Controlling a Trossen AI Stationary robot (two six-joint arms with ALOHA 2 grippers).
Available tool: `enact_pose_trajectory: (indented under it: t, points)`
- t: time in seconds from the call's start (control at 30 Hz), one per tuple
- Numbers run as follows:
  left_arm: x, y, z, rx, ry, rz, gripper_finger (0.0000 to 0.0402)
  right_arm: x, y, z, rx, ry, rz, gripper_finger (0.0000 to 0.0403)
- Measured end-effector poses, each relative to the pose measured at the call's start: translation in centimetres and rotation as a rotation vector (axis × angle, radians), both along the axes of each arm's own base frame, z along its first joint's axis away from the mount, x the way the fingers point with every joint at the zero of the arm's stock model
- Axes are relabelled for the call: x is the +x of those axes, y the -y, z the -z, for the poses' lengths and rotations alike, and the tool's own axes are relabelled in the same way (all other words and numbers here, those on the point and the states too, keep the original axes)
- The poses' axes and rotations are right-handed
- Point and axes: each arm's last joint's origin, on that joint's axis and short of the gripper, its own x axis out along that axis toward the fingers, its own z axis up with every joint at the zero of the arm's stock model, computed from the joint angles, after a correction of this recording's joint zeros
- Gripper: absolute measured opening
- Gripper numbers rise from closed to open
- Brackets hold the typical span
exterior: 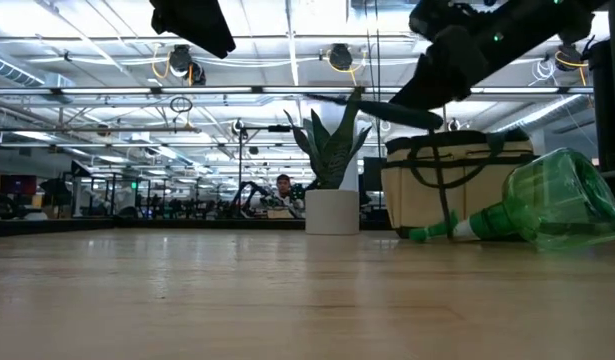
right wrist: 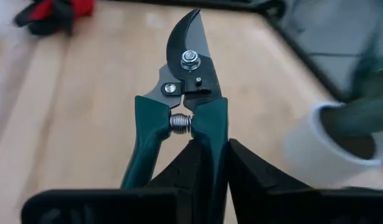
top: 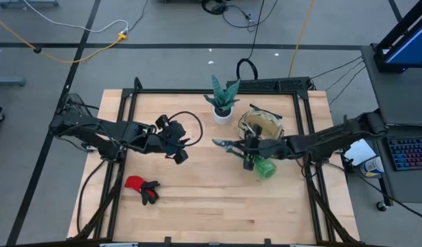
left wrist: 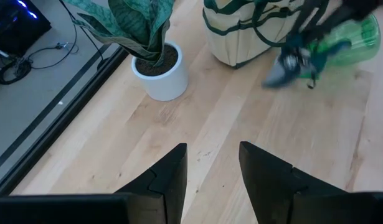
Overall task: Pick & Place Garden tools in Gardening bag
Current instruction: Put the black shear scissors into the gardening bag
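No brand, label or writing can be read on anything on the table. The right gripper [right wrist: 210,163] is clamped on one handle of a single pair of pruning shears [right wrist: 182,112], dark green handles with a coil spring between them and a dark curved blade pointing away from the wrist; the other handle hangs free beside the fingers. In the high view the shears [top: 228,145] are held above the wood, just beside the gardening bag [top: 263,126], with the blade tip reaching toward the left gripper. One bag stands upright near the far side of the table [top: 197,206], beige with dark green trim and dark loop handles. One green spray bottle [top: 265,168] lies on its side just in front of the bag, nozzle toward the middle of the table in the low view [exterior: 547,212]. One pair of red-and-black gloves [top: 142,187] lies on the wood well apart from the bag, nearer the left arm. The left gripper [left wrist: 211,177] hovers over bare wood with its fingers spread and nothing between them, facing the plant, the bag and the other arm. The plant stands close beside the bag on the side toward the left arm. Beyond the table the low view shows a person [exterior: 283,186] far off in the room.
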Motion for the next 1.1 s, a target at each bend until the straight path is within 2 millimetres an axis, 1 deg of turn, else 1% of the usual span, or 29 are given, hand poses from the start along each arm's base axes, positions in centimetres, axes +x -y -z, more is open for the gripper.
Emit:
enact_pose_trajectory:
  t: [0.37,0.63,0.77,1.0,1.1]
  points:
    - [0.0,0.0,0.0,0.0,0.001,0.0,0.0152,-2.4,1.0,-3.5,-0.232,0.075,0.15,0.0046]
    - [0.0,0.0,0.0,0.0,0.0,-0.001,0.0152,-3.7,1.8,-5.1,-0.418,0.065,0.306,0.0046]
    - [0.0,0.0,0.0,0.0,0.0,0.0,0.0152,-4.0,2.5,-5.9,-0.505,0.059,0.372,0.0046]
    - [0.0,0.0,0.0,-0.002,0.002,-0.003,0.0152,-3.8,3.7,-8.1,-0.591,0.17,0.429,0.0046]
    - [0.0,0.0,0.0,-0.002,0.002,-0.003,0.0152,-3.8,4.1,-8.4,-0.612,0.17,0.45,0.0047]
